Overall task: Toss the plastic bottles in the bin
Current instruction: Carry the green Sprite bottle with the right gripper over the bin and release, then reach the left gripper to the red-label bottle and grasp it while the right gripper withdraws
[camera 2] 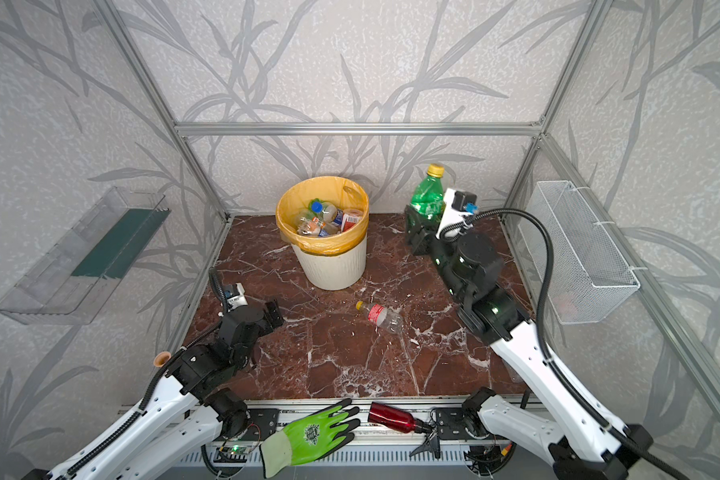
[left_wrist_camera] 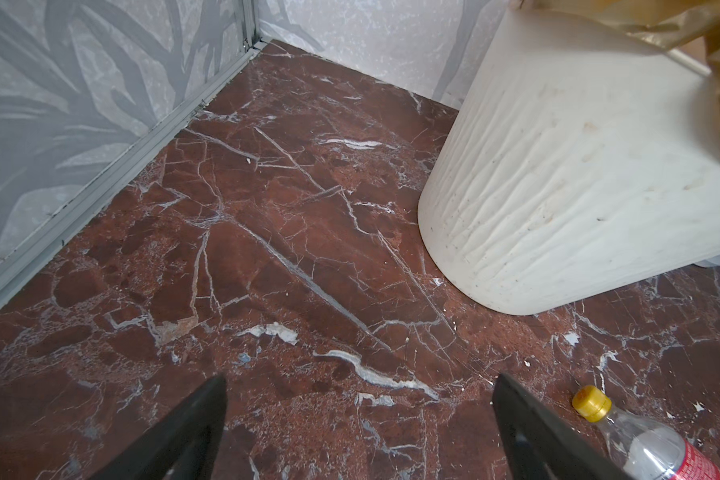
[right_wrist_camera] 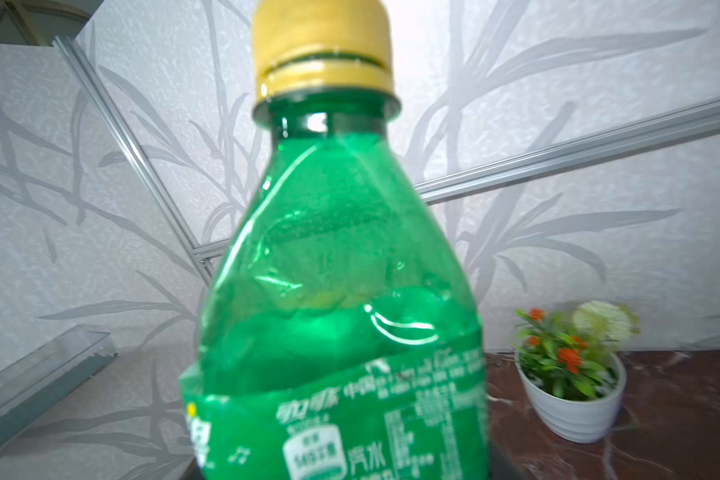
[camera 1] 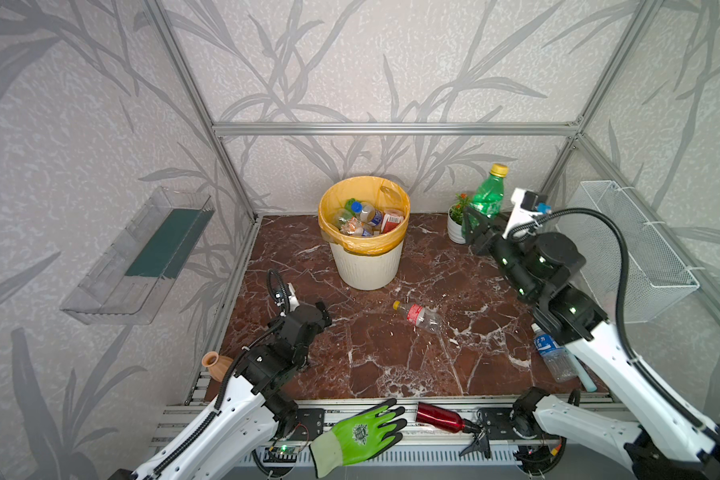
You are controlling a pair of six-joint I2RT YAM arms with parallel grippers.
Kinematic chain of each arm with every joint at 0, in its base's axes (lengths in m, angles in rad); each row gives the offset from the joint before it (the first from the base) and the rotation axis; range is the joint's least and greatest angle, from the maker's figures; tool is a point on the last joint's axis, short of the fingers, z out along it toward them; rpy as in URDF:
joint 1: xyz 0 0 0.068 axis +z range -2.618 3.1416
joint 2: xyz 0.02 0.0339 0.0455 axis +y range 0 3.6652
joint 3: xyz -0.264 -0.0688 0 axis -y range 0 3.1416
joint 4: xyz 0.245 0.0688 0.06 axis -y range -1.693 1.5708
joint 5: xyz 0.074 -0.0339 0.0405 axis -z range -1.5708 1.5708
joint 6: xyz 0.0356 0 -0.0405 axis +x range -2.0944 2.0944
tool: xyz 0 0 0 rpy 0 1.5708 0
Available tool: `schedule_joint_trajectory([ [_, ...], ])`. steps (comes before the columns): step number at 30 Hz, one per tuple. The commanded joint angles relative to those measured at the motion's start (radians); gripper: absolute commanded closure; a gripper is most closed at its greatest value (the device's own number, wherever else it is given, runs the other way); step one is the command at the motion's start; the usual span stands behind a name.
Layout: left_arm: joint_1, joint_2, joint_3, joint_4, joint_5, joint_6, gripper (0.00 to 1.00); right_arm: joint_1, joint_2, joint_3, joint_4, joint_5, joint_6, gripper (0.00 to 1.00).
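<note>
Right wrist view: yellow-capped green see-through plastic bottle [right_wrist_camera: 337, 266] pinched upright in the right gripper [camera 1: 484, 222], presumably for carrying to the cream ribbed plastic bin [camera 1: 366, 266]; left gripper [left_wrist_camera: 360, 378] spread, empty.

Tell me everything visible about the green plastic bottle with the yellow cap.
The see-through green plastic bottle is upright, dented on its shoulder, closed by a yellow screw cap, with a green label printed in white. The right gripper clamps its lower body near the back right corner; its base is hidden.
</note>
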Motion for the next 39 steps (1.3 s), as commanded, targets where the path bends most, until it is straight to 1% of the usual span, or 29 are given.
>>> schedule_joint_trajectory([
  [1,0.007,0.016,-0.001,-0.028,0.007,-0.045,0.01,0.027,0.247,0.185,0.018,-0.188,0.031,0.46],
  [3,0.007,0.043,0.011,-0.023,0.021,-0.038,0.01,0.046,0.435,0.366,-0.091,-0.232,0.021,0.41],
  [6,0.01,0.09,0.037,-0.026,0.048,-0.027,0.01,0.049,0.642,0.592,-0.234,-0.264,0.013,0.26],
  [8,0.011,0.109,0.056,-0.041,0.052,-0.022,0.01,0.048,0.709,0.718,-0.337,-0.224,-0.029,0.16],
  [10,0.013,0.112,0.069,-0.052,0.046,-0.016,0.01,0.046,0.708,0.768,-0.39,-0.171,-0.062,0.07],
  [11,0.013,0.106,0.071,-0.053,0.043,-0.013,0.01,0.045,0.683,0.758,-0.39,-0.143,-0.076,0.04],
  [13,0.013,0.087,0.066,-0.04,0.045,-0.002,0.01,0.035,0.607,0.689,-0.354,-0.095,-0.097,0.01],
  [15,0.013,0.074,0.058,-0.027,0.05,0.008,0.01,0.022,0.499,0.567,-0.303,-0.055,-0.097,0.0],
  [17,0.012,0.067,0.061,-0.022,0.058,0.018,0.01,0.006,0.383,0.428,-0.261,0.002,-0.091,0.01],
  [19,0.013,0.07,0.067,-0.018,0.081,0.047,0.01,-0.015,0.274,0.283,-0.251,0.06,-0.087,0.01],
  [20,0.012,0.073,0.07,-0.008,0.108,0.079,0.01,-0.031,0.219,0.213,-0.263,0.09,-0.078,0.01],
  [22,0.012,0.075,0.07,0.01,0.125,0.101,0.01,-0.079,0.124,0.083,-0.317,0.127,-0.051,0.01],
  [25,0.01,0.082,0.063,0.039,0.138,0.12,0.01,-0.174,-0.026,-0.132,-0.415,0.225,0.02,0.01],
  [27,0.011,0.089,0.061,0.055,0.148,0.132,0.01,-0.248,-0.129,-0.274,-0.456,0.264,0.067,0.01],
  [29,0.01,0.101,0.062,0.074,0.171,0.149,0.01,-0.34,-0.227,-0.391,-0.481,0.225,0.116,0.01],
  [31,0.01,0.118,0.073,0.091,0.203,0.166,0.01,-0.399,-0.297,-0.488,-0.487,0.161,0.144,0.01],
  [34,-0.011,0.162,0.085,0.135,0.262,0.204,0.01,-0.412,-0.333,-0.582,-0.468,0.098,0.148,0.01],
  [36,-0.064,0.201,0.099,0.158,0.25,0.244,0.01,-0.412,-0.327,-0.628,-0.45,0.053,0.16,0.01],
  [39,-0.204,0.279,0.144,0.173,0.163,0.325,0.01,-0.412,-0.312,-0.684,-0.401,-0.016,0.182,0.01],
])
